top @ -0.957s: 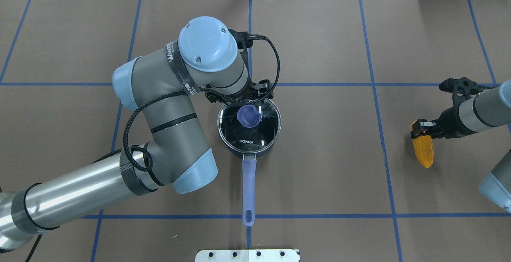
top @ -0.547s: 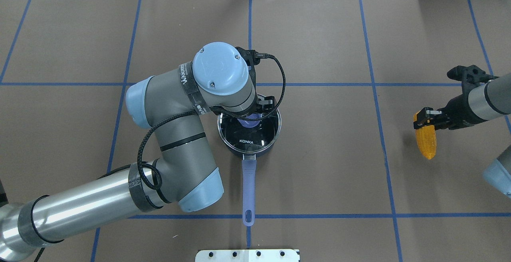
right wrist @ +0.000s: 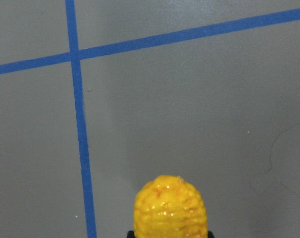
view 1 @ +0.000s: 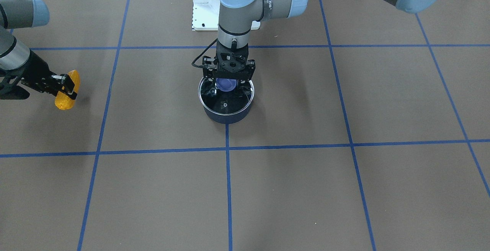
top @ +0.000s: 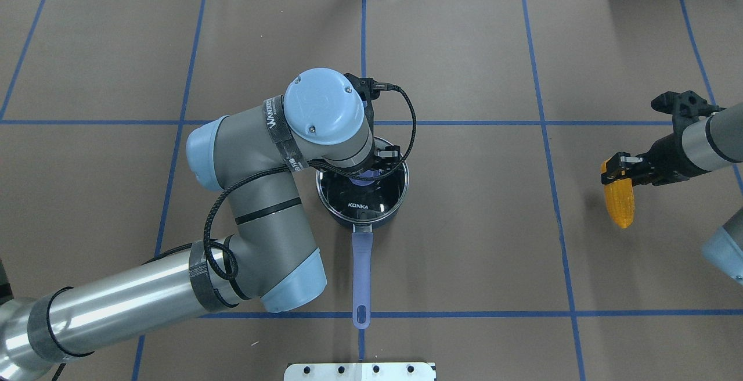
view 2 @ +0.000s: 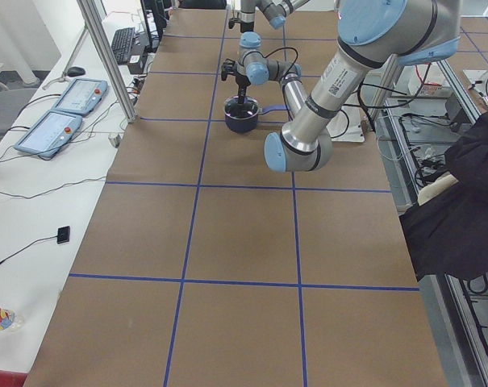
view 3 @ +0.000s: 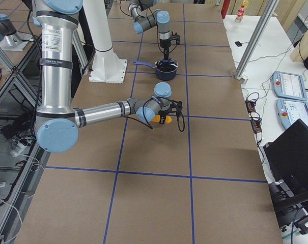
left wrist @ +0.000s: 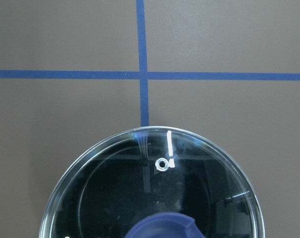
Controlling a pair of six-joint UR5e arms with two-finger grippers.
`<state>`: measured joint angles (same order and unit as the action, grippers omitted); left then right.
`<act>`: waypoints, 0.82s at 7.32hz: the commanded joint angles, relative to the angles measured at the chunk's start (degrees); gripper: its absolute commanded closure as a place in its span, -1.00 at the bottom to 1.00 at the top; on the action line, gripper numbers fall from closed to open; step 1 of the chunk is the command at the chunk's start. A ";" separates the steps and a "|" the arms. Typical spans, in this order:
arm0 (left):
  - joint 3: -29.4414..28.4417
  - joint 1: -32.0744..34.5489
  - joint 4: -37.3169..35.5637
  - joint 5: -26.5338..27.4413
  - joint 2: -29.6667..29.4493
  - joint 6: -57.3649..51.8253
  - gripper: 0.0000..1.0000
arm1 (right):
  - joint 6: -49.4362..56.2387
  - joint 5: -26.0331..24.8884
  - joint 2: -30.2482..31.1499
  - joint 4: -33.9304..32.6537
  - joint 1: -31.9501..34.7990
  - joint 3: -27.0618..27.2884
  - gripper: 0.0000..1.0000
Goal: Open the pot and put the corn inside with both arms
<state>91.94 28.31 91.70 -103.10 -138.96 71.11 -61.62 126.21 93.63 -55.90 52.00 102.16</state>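
The pot (view 1: pixel 226 116) sits near the middle of the table (top: pixel 464 224), just beside a crossing of blue tape lines (top: pixel 545 122). It is small, round and dark navy outside. Its long lavender-blue handle (top: pixel 361 270) runs straight back toward the robot along the centre line. The glass lid (top: pixel 363 202) is on the pot, with a bright metal rim and the word KONKA printed in white. Through the glass the inside shows black. A lavender-blue knob (view 1: pixel 225 87) stands at the lid's centre.

The left gripper (view 1: pixel 229 83) points straight down over the lid with a finger on each side of the knob. The jaws look apart, though the pads are too dark against the lid to say whether they touch the knob. The left wrist camera shows only the far half of the lid and the top of the knob at its lower edge.

The corn (top: pixel 619 204) is well apart from the pot, far out on the robot's right. It is a yellow-orange cob with bumpy, glossy kernels and a tapered tip. The right gripper (top: pixel 616 167) is clamped on its upper end, and the free tip points toward the robot's side of the table
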 commanded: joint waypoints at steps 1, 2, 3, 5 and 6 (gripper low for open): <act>0.17 -0.01 -0.03 -0.08 0.00 -0.09 -0.14 | 0.01 0.00 -0.03 0.00 0.12 0.06 0.25; 0.78 0.08 -0.03 -0.26 0.00 -0.18 -0.14 | -0.17 0.00 -0.20 0.00 0.20 0.06 0.24; 1.92 0.43 -0.12 -0.44 0.00 -0.27 -0.14 | -0.17 0.09 -2.12 -2.78 1.16 0.41 0.22; 10.40 2.09 -5.27 -1.48 3.66 -5.59 -0.13 | -0.25 0.35 -8.62 -12.88 2.31 2.60 0.21; 14.72 3.67 -5.91 -2.10 7.78 -8.24 -0.11 | -1.04 0.53 -12.29 -17.79 3.01 3.65 0.18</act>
<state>101.37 30.42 87.59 -104.46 -135.17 66.15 -62.05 126.53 85.40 -67.88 54.30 104.43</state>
